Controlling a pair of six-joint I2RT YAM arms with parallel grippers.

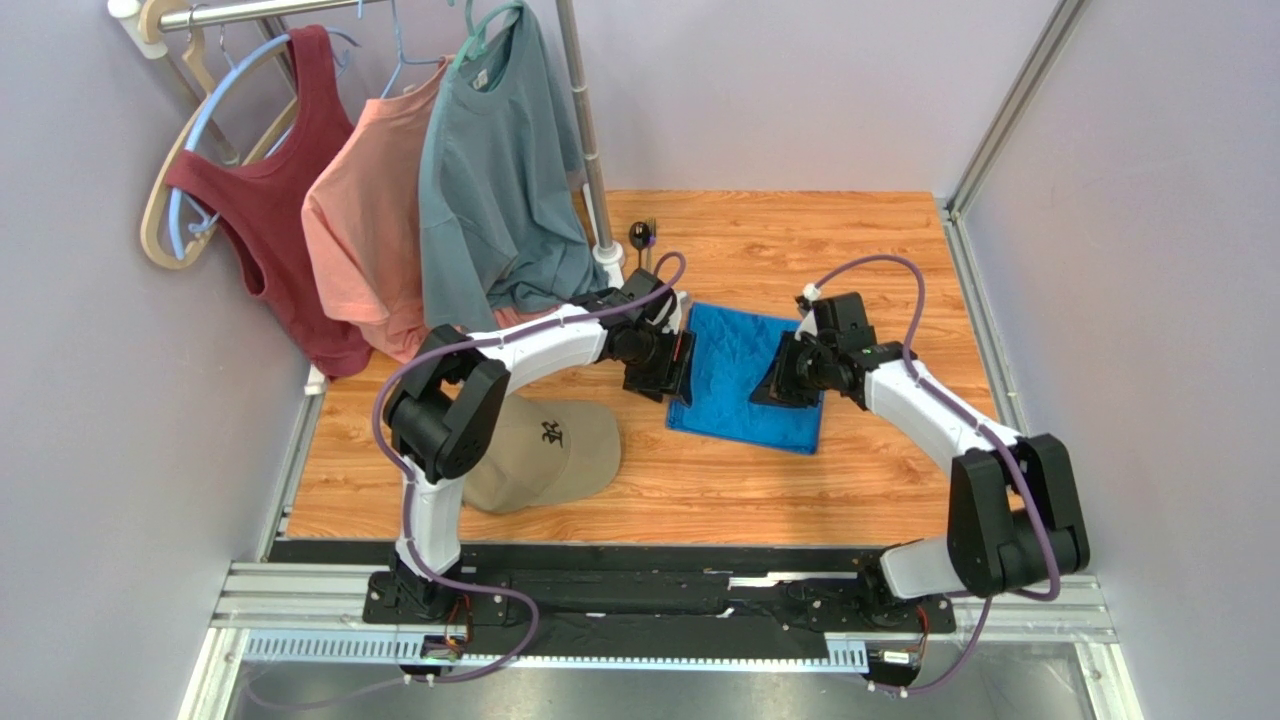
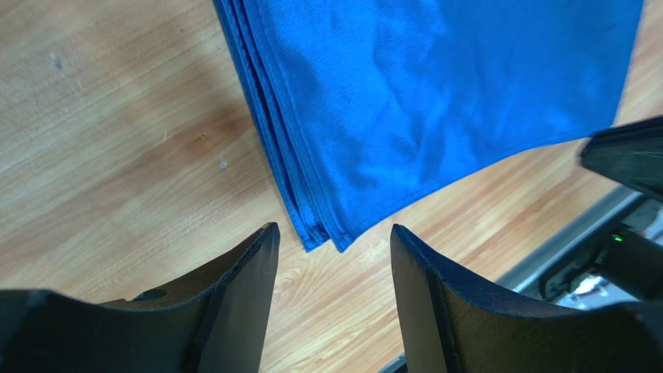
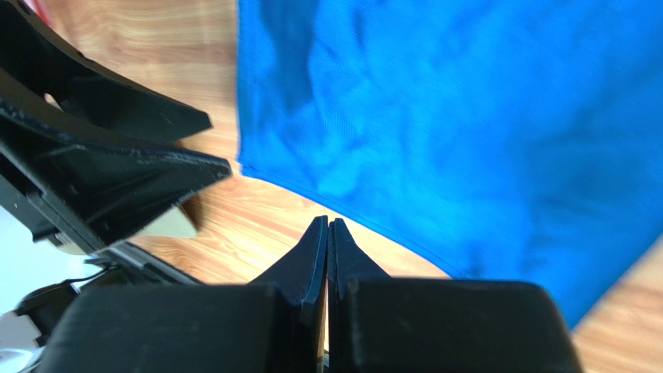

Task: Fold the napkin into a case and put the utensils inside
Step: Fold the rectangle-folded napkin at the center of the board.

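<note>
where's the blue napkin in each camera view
top external: napkin lies flat mid-table, just right of centre.
left wrist: fills the upper right, stacked folded edges on its left side.
right wrist: fills the upper right.
shared landmark: the wooden tabletop bordering the napkin in all three.

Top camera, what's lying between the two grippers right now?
The folded blue napkin, flat on the wooden table, lies between the left gripper and right gripper; the top external view shows it.

Closed right gripper (image 3: 327, 227) near blue napkin (image 3: 467, 116) edge
</note>
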